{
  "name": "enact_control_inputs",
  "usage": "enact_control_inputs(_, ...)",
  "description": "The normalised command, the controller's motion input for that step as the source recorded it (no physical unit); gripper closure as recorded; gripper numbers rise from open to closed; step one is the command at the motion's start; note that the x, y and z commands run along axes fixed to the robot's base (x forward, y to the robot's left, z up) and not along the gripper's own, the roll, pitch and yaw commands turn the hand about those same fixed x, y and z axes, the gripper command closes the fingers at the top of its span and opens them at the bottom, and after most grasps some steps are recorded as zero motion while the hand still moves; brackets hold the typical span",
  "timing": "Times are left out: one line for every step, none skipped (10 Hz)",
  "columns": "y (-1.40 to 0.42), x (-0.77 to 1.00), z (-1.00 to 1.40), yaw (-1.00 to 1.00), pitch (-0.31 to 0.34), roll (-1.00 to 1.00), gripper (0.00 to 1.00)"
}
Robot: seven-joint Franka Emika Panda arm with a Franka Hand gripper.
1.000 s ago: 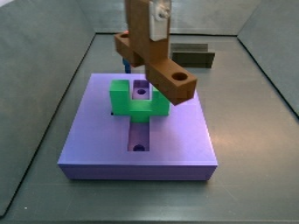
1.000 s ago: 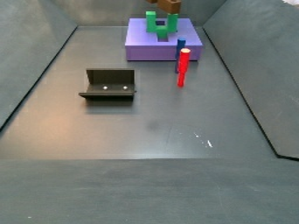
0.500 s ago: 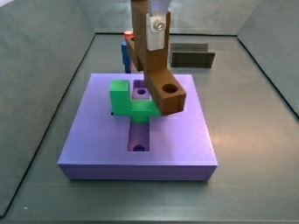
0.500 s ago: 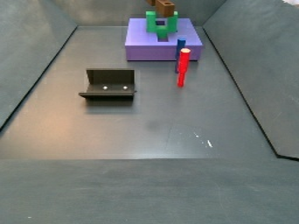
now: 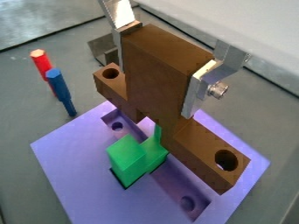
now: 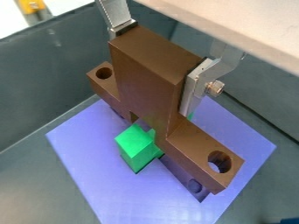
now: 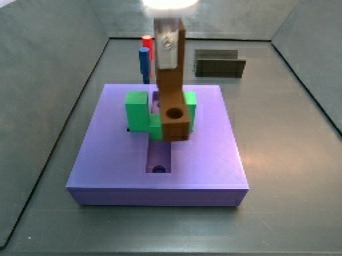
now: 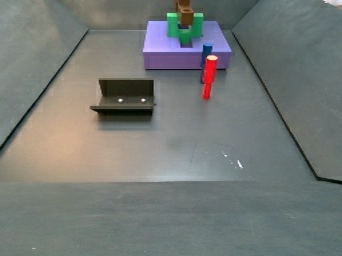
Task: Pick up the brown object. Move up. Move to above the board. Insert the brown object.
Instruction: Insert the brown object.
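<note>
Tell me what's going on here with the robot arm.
The gripper is shut on the brown object and holds it above the purple board, lined up with the board's groove. In a side view the bar hangs in the opening of the green block. It is not seated yet. A blue peg and the fixture stand aside, untouched.

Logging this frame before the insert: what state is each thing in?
Gripper: shut on the brown object, above the board.
Brown object: held, over the groove, not yet seated.
Board: flat on the floor, near groove hole open.
Green block: sitting on the board.
Blue peg: upright beside the board.
Fixture: standing on the floor, apart.
</note>
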Motion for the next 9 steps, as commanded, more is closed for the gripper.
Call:
enact_control_inputs(0.0, -0.19, -0.22, -0.51, -0.011, 0.0, 1.0)
enact_control_inputs(0.03, -0.24, -0.22, -0.46, -0.01, 0.0, 1.0)
enact_control_inputs(0.02, -0.27, -0.21, -0.39, -0.013, 0.01, 1.0)
enact_control_inputs(0.0, -0.01, -0.2, -0.07, -0.007, 0.03, 1.0)
enact_control_inputs(0.0, 0.19, -0.39, 0.0, 0.0, 0.12, 1.0)
enact_control_inputs(0.0, 0.35, -0.34, 0.04, 0.0, 0.11, 1.0)
enact_control_inputs(-0.04, 0.4, -0.22, 0.05, 0.0, 0.13, 1.0)
enact_control_inputs(-0.11, 0.33, -0.18, 0.0, 0.009, 0.18, 1.0)
enact_control_inputs(-0.06, 0.11, -0.21, 0.0, 0.003, 0.21, 1.0)
